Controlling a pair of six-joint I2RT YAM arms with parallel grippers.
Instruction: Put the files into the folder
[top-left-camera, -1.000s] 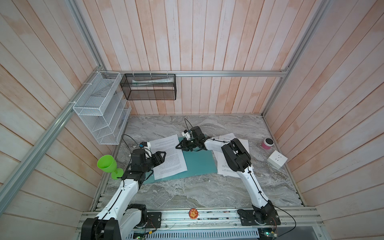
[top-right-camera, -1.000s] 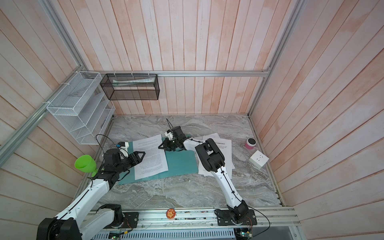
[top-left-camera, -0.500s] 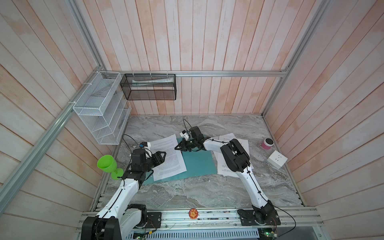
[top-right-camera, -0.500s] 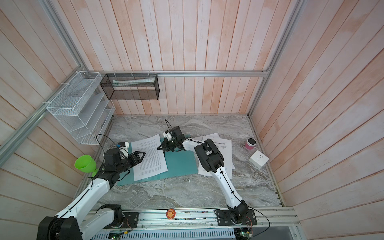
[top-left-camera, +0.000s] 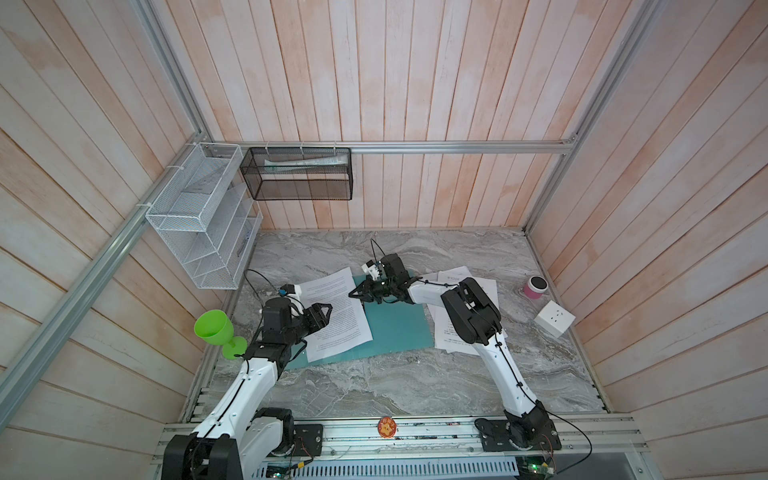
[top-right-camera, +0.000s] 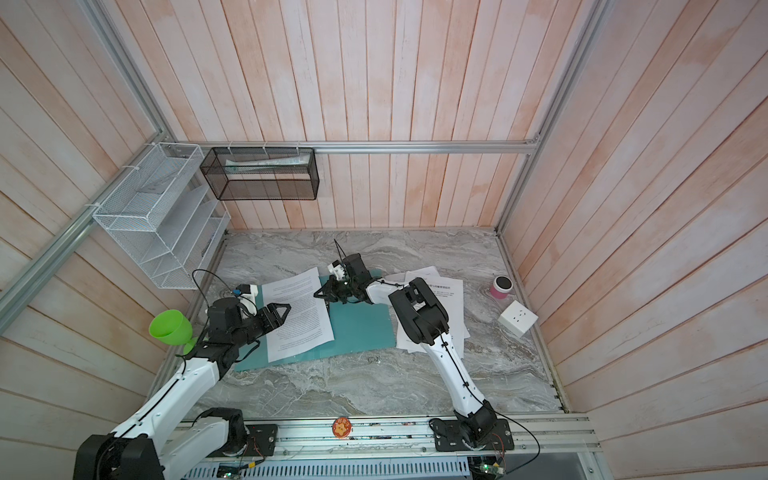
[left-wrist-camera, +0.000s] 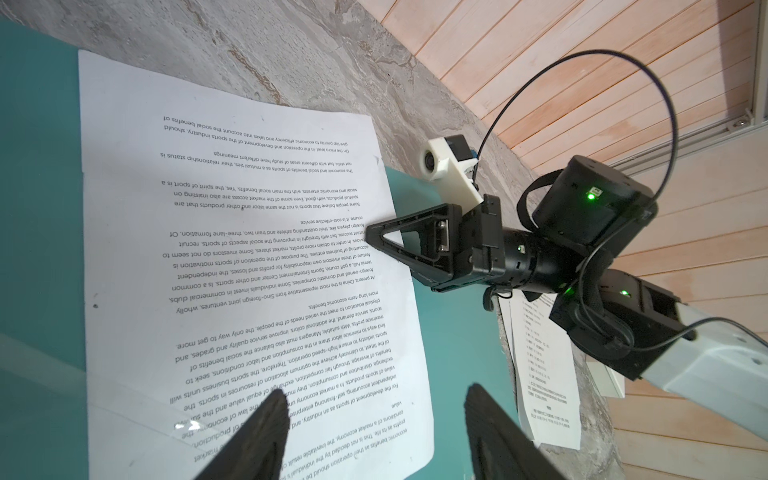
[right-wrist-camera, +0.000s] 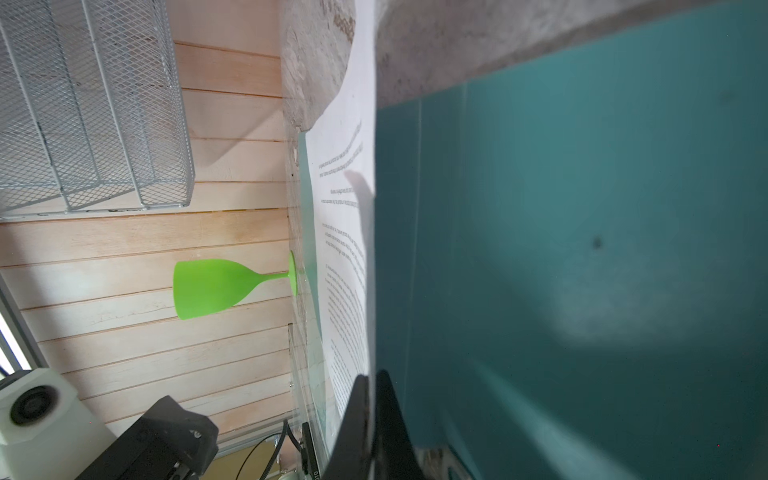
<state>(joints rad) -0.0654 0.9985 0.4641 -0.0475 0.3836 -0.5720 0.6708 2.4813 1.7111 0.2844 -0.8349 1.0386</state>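
- Right gripper (left-wrist-camera: 368, 236): jaws closed, pinching one printed sheet (top-left-camera: 336, 320) by its long edge;
- Left gripper (left-wrist-camera: 374, 395): jaws apart, empty, over the sheet's opposite side;
- Folder (top-left-camera: 399, 328): flat under that sheet; other files (top-left-camera: 455, 276) just beside.

One folder (top-left-camera: 399, 328), one sheet (top-left-camera: 336, 316) on it, further sheets (top-left-camera: 455, 276) uncounted, one goblet (top-left-camera: 212, 328), one pink pot (top-left-camera: 535, 287), one socket block (top-left-camera: 554, 318)

The right arm (top-left-camera: 471, 311) stretched across the middle, elbow sharply bent, the right gripper (top-left-camera: 352, 295) low, jaws closed on a sheet's (top-left-camera: 336, 320) edge. Opposite, the left arm (top-left-camera: 245, 390) angled forward, the left gripper (top-left-camera: 327, 309) slanting down and pointing toward its partner, jaws parted.
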